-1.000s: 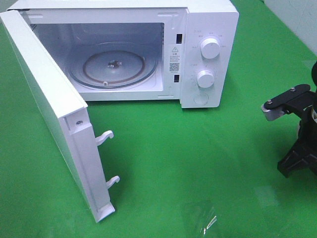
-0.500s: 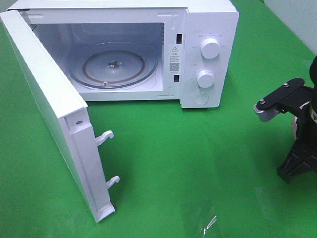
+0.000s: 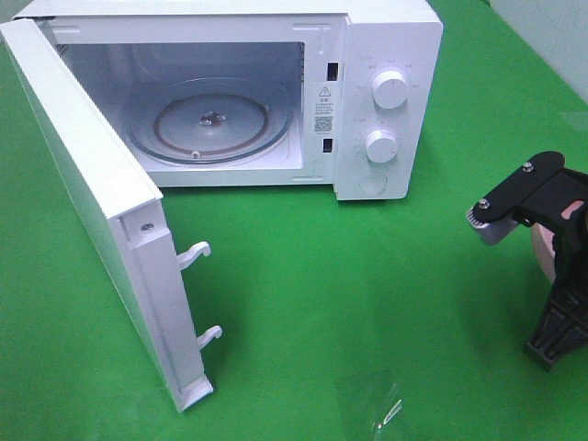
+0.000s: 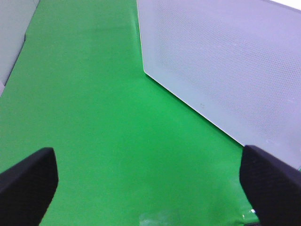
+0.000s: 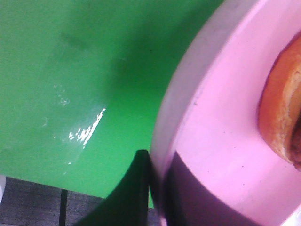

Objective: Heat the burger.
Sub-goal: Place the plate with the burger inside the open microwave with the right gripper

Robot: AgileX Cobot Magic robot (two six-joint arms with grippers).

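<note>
Exterior high: my right arm [image 3: 528, 188] sits lower than half a second ago, and the pink plate [image 3: 544, 250] edge now shows. The microwave [image 3: 386, 55] is unchanged, door open. Left wrist: left gripper [image 4: 150, 183] spread wide over the green cloth [image 4: 94, 117]. Right wrist: right gripper [image 5: 159, 188] clamped on the pink plate's rim, burger [image 5: 282, 113] on it just past my fingertips.

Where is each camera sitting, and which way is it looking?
Exterior high: sits up high, looks down at the green table and the open microwave; the right arm shows at the right edge.
Left wrist: rides the left arm, looks past the spread left fingers at the table and the microwave door.
Right wrist: rides the right arm, looks at the pink plate pinched by the right fingers, with the burger on it.
Shared: the plate shows in high and right wrist views, the door in high and left wrist.
</note>
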